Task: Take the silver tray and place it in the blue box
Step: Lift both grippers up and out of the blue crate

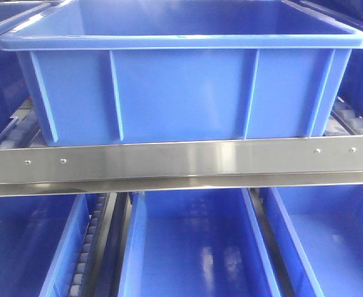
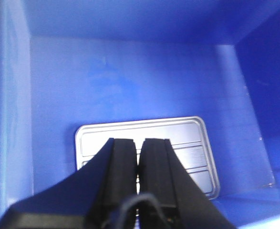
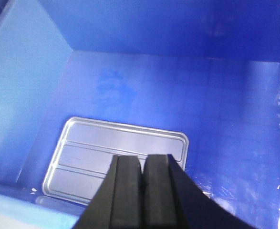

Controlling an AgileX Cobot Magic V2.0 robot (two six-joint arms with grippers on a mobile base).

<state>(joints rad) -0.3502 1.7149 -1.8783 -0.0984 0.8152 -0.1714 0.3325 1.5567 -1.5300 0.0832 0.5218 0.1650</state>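
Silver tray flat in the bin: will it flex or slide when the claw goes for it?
The silver tray looks like thin ridged metal, so probably stiff and light. Lying flat on the blue box floor, its smooth surface may skid when pushed. Its low sloped rim gives little to pinch.

The silver tray [image 2: 144, 131] lies flat on the floor of a blue box [image 2: 130, 81] (toward its near wall). In front view, another bin [image 1: 181, 93] sits above a steel rail [image 1: 181, 162], three bins below.

silver tray [image 2: 187, 143] partly behind left claw [image 2: 140, 155]
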